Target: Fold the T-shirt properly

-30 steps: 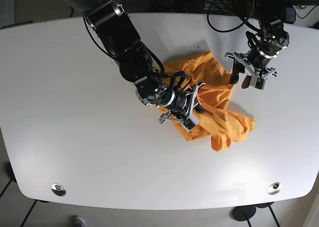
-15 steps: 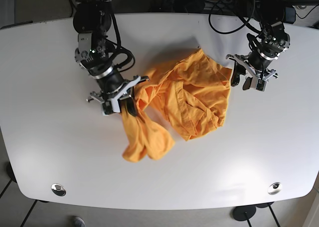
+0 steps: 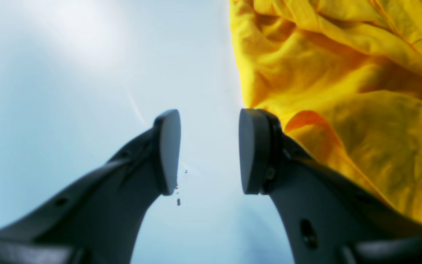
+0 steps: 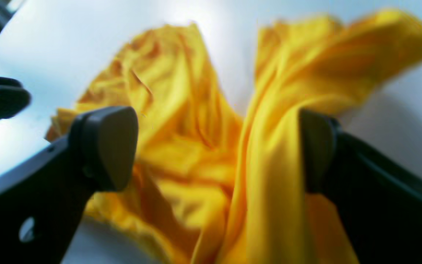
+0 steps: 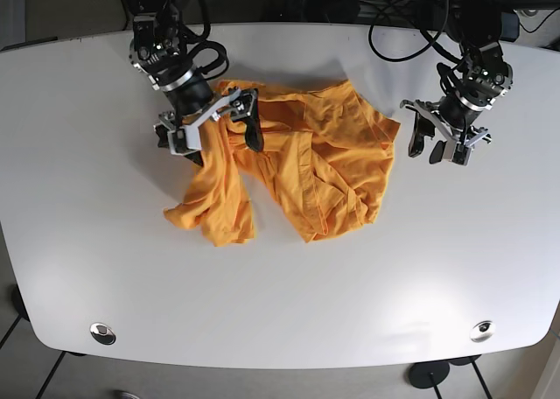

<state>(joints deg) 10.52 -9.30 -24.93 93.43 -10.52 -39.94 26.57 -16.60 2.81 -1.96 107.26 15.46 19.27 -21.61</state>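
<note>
Shirt: we're looking at the orange shirt [image 5: 297, 167] lying crumpled on the white table [image 5: 87, 241], a bit toward the far side of the middle. One bunched lobe is trailing off toward the near left in the base view, and the rest is spreading out rumpled to the right.

Right gripper: our right gripper [image 5: 210, 126] is sitting at the shirt's upper left corner in the base view. Its jaws are spread wide, and in the right wrist view [image 4: 218, 146] we're seeing a raised ridge of cloth running up between the two fingers. It's blurry, so we can't tell if the pads are actually touching the fabric, but nothing's being pinched.

Left gripper: our left gripper [image 5: 446, 136] is hanging over bare table just beside the shirt's right edge, apart from it in the base view. Jaws are parted with a clear gap, and through the left wrist view [image 3: 209, 150] we're seeing only table between them. The cloth [image 3: 343, 91] is filling the right side of that view, right behind the right-hand finger.

Table: we're also spotting two round metal fittings [image 5: 102, 332] near the front corners.
</note>
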